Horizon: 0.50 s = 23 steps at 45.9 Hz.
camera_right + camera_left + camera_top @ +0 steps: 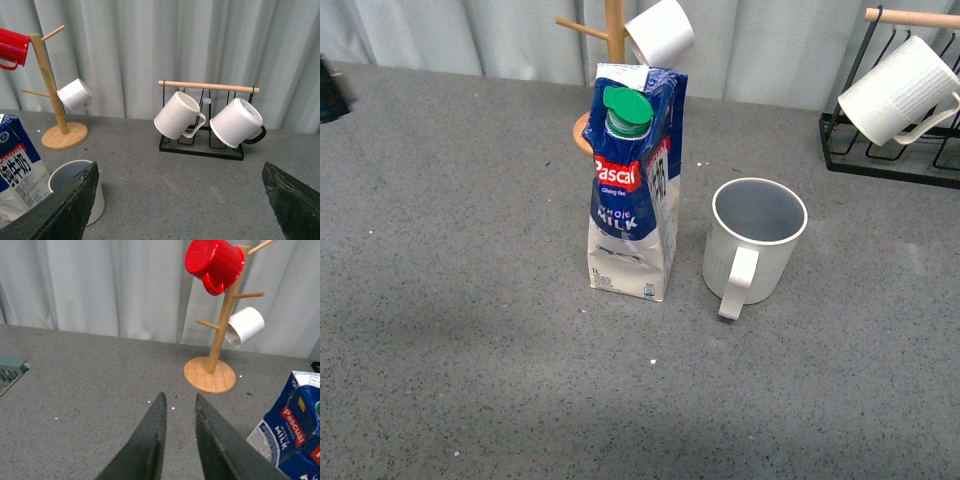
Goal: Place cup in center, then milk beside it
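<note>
Wooden mug tree (613, 30) behind milk (632, 185), cup (753, 243) beside, black rack (890, 150) right.

From my front view neither arm shows — a dark blurred shape (332, 92) at the far left edge I can't identify. The wooden mug tree (613, 25) is cut off at the top, its base hidden behind the milk (632, 190). Right wrist view — milk cropped at the edge, cup (80, 182) partly hidden behind a finger (60, 210).
</note>
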{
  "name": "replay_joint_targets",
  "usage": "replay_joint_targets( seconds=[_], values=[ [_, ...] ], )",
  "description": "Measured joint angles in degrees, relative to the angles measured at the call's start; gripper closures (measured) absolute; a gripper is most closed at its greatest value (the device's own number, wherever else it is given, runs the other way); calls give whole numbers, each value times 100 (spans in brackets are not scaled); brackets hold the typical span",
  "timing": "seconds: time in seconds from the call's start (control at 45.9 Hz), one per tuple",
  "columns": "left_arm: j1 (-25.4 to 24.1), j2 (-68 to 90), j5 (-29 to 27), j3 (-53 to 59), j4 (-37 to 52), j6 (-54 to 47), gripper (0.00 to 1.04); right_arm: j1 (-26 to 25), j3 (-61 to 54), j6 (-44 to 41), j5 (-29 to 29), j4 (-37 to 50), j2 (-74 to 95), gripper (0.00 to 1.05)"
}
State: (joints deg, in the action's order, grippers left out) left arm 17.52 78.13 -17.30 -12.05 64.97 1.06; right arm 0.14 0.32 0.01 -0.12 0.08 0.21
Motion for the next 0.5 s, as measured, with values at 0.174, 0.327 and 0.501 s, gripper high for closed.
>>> replay_joint_targets(
  seconds=[0.174, 0.327, 0.501],
  values=[
    [-330, -710, 378, 367, -306, -33, 101, 0, 0, 0, 4, 0, 0, 9],
    [-686, -1563, 706, 713, -839, -61, 101, 0, 0, 0, 2, 2, 0, 9],
    [-1005, -2559, 1008, 962, -1572, -61, 101, 0, 0, 0, 2, 2, 0, 9]
  ],
)
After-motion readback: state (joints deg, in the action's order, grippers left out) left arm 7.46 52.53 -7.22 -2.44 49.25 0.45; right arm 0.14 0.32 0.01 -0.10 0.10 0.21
